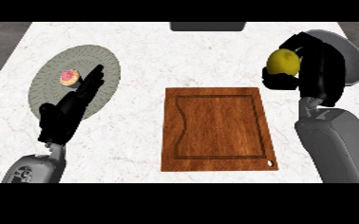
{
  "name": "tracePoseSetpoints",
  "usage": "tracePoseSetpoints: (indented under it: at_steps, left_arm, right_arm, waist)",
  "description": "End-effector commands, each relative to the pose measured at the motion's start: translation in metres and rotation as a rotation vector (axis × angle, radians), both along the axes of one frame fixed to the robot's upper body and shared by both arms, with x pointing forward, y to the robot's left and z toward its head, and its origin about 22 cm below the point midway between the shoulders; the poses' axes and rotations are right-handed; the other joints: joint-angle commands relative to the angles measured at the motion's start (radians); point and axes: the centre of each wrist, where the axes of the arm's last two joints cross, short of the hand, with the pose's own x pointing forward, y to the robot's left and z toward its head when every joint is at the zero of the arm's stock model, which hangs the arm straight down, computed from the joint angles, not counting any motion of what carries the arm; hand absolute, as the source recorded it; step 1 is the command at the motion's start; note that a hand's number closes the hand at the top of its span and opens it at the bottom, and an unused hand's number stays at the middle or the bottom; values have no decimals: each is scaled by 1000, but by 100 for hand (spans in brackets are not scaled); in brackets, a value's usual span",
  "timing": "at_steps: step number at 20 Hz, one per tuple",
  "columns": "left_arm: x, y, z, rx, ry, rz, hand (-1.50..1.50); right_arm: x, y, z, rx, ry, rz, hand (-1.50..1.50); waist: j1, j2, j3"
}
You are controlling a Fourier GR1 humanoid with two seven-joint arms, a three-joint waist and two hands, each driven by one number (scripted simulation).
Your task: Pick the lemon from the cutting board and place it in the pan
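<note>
Grey forearms rise from the lower edge on both sides, the right one (326,142) looming largest and closest to the viewer. At its top the black right hand (308,71) has its fingers (280,81) curled round the lemon (283,61), which shows as a yellow ball against the dark palm, with the fingers wrapping under and behind it. Fruit and hand are raised above the white marble counter (147,45), up and to the right of the cutting board (216,129). That brown wooden board lies flat, below and to the left of the curled fingers, apart from them, and its grooved face carries nothing.

On the other side, the left hand (70,109) stretches up and away with its fingers (91,78) straight and close together, holding nothing. Their tips reach over a round grey plate (49,76) with a fine patterned surface. Just left of those fingertips, close enough to look as if touching, sits a small pink-frosted cupcake (69,77) on the plate; whether contact is made cannot be told.

Beyond both hands, at the far edge of the counter, a dark grey object (207,26) shows only as a cut-off strip, well above the board and left of the lemon-holding fingers. What it is cannot be told.
</note>
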Motion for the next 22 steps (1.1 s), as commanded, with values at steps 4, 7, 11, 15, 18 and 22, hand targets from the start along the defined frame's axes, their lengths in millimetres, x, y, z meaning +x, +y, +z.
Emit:
tracePoseSetpoints:
  at_steps: [4,7,11,15,18,22]
  left_arm:
    - [-15,-14,-6,-7,8,-22,0]
    - [8,-3,1,8,-2,-24,0]
    - [-3,-4,8,-1,-2,-18,0]
    - [-5,-11,4,-3,-19,-11,0]
    - [4,-20,-8,-9,-5,-16,0]
    - [-1,-13,13,8,-32,-31,0]
  right_arm:
    - [35,-79,-27,-45,-8,-99,150]
    - [46,-111,-50,-65,-53,-154,150]
    - [51,-153,-58,-74,-47,-164,150]
    - [71,-159,-63,-76,-48,-156,150]
    - [75,-170,-61,-78,-56,-161,150]
    - [74,-183,-68,-81,-61,-176,150]
  waist:
    - [12,1,0]
    - [16,9,1]
    - [21,6,1]
    - [25,7,1]
    - [18,7,1]
    - [40,12,2]
